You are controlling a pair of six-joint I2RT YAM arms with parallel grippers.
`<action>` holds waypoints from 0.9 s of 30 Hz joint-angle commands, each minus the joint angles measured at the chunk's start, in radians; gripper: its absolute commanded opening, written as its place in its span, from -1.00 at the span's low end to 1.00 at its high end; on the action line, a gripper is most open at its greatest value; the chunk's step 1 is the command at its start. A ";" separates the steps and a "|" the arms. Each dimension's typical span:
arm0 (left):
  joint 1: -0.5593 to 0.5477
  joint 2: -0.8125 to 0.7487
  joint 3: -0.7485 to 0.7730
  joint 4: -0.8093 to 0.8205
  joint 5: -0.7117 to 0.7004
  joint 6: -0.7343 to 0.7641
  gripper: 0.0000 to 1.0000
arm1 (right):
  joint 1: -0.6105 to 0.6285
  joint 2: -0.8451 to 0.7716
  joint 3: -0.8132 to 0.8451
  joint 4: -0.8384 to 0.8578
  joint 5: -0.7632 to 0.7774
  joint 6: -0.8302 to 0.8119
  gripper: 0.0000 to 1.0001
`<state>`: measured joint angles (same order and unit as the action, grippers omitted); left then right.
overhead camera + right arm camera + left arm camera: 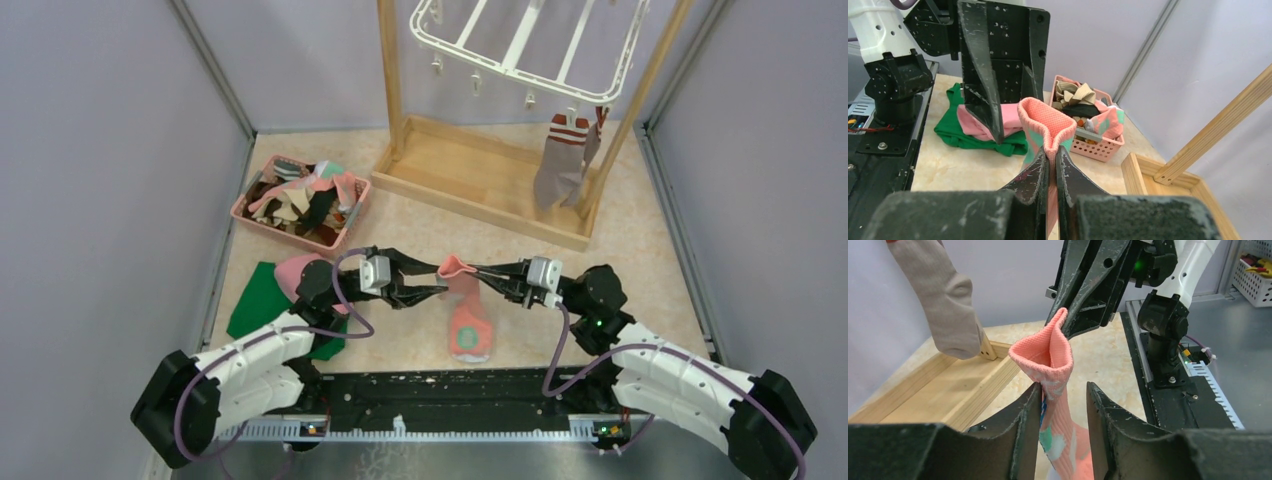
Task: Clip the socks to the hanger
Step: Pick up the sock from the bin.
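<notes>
Your right jaws pinch the cuff of the salmon sock. Your left jaws stand spread either side of it, just below

Looks bright and even, softly lit from above; throws faint shadows on the table; blurs slightly at the wrist views' bottom.

Pale lavender walls enclose a beige marbled tabletop.

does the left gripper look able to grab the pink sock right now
Probably yes: the left gripper is open around the pink sock, and the right gripper only pinches its cuff.
</notes>
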<state>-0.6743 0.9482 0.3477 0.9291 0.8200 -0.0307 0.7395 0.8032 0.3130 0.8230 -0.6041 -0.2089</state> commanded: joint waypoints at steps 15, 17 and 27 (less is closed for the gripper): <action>-0.004 0.089 0.047 0.183 0.009 -0.089 -1.00 | 0.011 -0.015 -0.002 0.033 0.012 -0.027 -0.94; -0.005 0.083 0.040 0.180 0.008 -0.068 -1.00 | 0.011 -0.015 -0.003 0.034 0.015 -0.019 -0.74; -0.005 0.084 0.037 0.195 0.018 -0.038 -1.00 | 0.011 -0.006 0.000 0.031 0.059 0.020 -0.16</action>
<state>-0.6754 1.0367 0.3801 1.0439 0.8146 -0.0925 0.7395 0.7994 0.3065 0.8268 -0.5728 -0.2092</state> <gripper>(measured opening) 0.017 0.416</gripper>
